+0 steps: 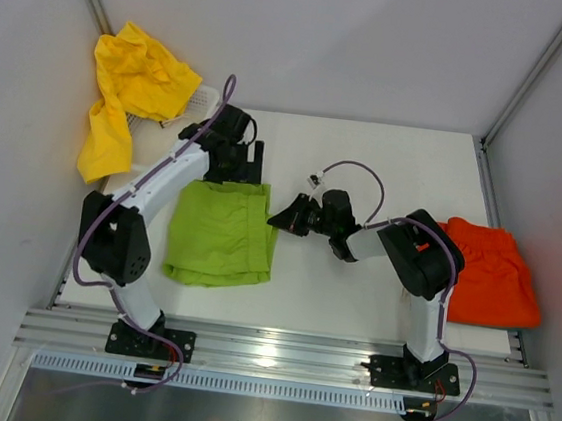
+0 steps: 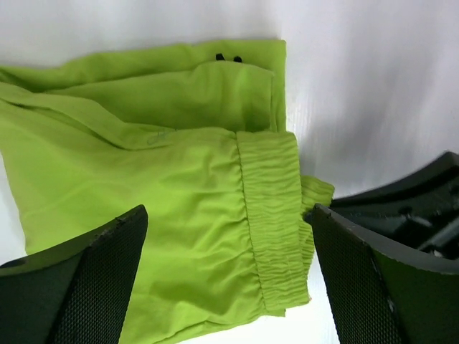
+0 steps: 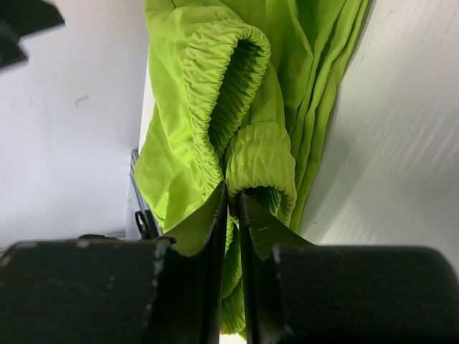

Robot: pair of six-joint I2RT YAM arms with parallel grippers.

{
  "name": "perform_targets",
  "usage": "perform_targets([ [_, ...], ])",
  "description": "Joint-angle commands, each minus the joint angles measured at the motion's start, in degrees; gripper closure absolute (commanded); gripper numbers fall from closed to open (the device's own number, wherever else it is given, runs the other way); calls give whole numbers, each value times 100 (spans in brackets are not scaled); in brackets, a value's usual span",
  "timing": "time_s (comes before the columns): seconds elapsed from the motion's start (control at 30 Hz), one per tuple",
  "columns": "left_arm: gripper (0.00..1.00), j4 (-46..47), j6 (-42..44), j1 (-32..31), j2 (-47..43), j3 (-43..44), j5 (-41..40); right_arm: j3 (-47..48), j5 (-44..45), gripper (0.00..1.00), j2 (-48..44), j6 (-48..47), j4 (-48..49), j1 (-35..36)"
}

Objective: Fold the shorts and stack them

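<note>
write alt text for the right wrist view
The right gripper is pinched shut on the gathered elastic waistband of soft lime green fabric shorts, which bunch up ahead of it on a white table.

White table point(image 1: 387, 161), white basket point(image 1: 205, 96) at its far-left corner, aluminium rail point(image 1: 276, 354)

Premises: a robotics test cell in a laboratory. Evidence, from the top view: a plain white table point(image 1: 352, 298) is boxed in by blank white wall panels point(image 1: 330, 35) set in aluminium frame posts point(image 1: 537, 67) at 11 and 1 o'clock. An aluminium rail point(image 1: 286, 354) runs along the 6 o'clock edge. Two robot arms are bolted to it — left arm point(image 1: 164, 173) at 7 o'clock, right arm point(image 1: 428, 322) at 5 o'clock — each trailing purple cable point(image 1: 361, 166). The lime green shorts point(image 1: 220, 232) lie on the table toward 9 o'clock.
</note>
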Motion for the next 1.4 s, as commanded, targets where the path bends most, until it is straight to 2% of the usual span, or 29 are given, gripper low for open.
perform_targets([
  [0.0, 4, -601, 249, 27, 542, 525, -425, 2, -161, 87, 143, -407, 633, 51],
  [0.13, 8, -646, 634, -43, 710, 886, -223, 11, -170, 87, 170, -662, 634, 42],
  [0.3, 8, 266, 1539, -149, 157, 219, 339, 46, -249, 87, 266, -751, 782, 42],
  [0.33, 7, 390, 1715, -149, 78, -34, 496, 55, -318, 87, 301, -681, 896, 33],
  [0.37, 2, 687, 2282, -149, -80, -159, 933, 55, -354, 87, 388, -637, 975, 16],
  [0.47, 5, 1128, 2954, -158, -362, -851, 1262, 64, -468, 87, 521, -470, 1239, 7],
  [0.53, 4, 1540, 3210, -158, -599, -1134, 1647, 90, -521, 87, 644, -382, 1414, -11],
  [0.6, 3, 1692, 3824, -158, -722, -1328, 1938, 116, -600, 87, 705, -277, 1503, -19],
  [0.87, 3, 1718, 5274, -70, -452, -1153, 1843, 117, -609, 87, 644, -320, 1530, 7],
  [1.1, 6, 1876, 5522, 290, 146, -1082, 2984, 73, -635, 86, 495, -408, 1459, -19],
  [1.37, 5, 2246, 5531, 343, 208, -1557, 2871, 64, -767, 85, 407, -408, 1407, -55],
])
